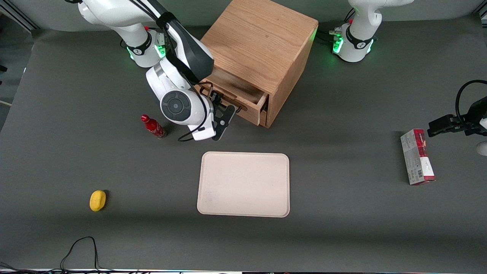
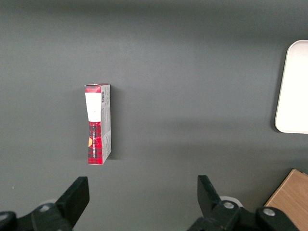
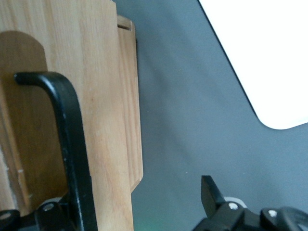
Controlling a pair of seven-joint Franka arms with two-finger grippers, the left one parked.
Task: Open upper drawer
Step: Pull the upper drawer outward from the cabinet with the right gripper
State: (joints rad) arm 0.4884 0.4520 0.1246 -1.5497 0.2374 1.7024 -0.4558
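Observation:
The wooden cabinet (image 1: 262,38) stands at the back of the table. Its upper drawer (image 1: 237,89) is pulled partly out, and its inside shows in the front view. My right gripper (image 1: 223,114) is at the drawer's front panel, at the end toward the working arm. In the right wrist view the gripper (image 3: 130,204) is open. The light oak drawer front (image 3: 106,120) and its black bar handle (image 3: 67,134) stand between the fingers. One finger (image 3: 211,192) hangs free over the grey table, and the other sits by the handle, partly hidden. The lower drawer is hidden in the front view.
A red bottle (image 1: 153,127) stands close beside my wrist, toward the working arm's end. A cream tray (image 1: 243,184) (image 3: 260,53) lies nearer the front camera than the cabinet. A yellow object (image 1: 97,200) lies near the front edge. A red and white box (image 1: 416,156) (image 2: 98,125) lies toward the parked arm's end.

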